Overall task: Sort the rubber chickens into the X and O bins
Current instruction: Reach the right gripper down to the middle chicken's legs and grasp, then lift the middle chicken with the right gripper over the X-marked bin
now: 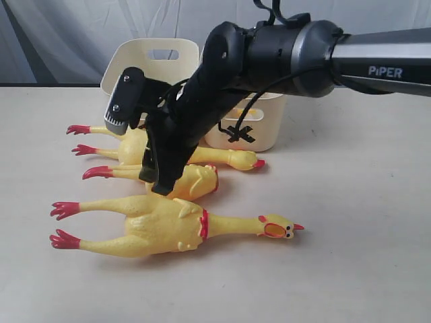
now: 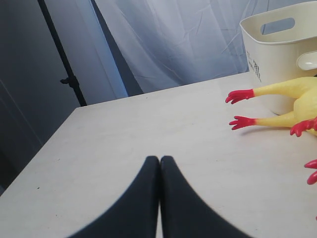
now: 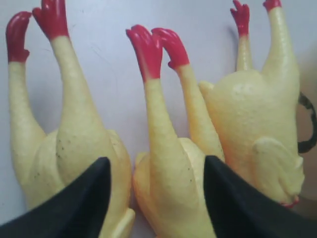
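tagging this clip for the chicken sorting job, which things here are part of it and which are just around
Part of the job:
front large chicken
small middle chicken
rear chicken
X bin
second bin, mark not visible
right gripper, open above the small middle chicken

Just around:
table
curtain
black stand
left gripper, shut, off to the side

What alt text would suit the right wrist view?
The right gripper, its black jaws open, hangs over the middle yellow rubber chicken of three lying side by side on a pale table, red feet pointing away from the camera. A second yellow chicken and a third yellow chicken flank it.
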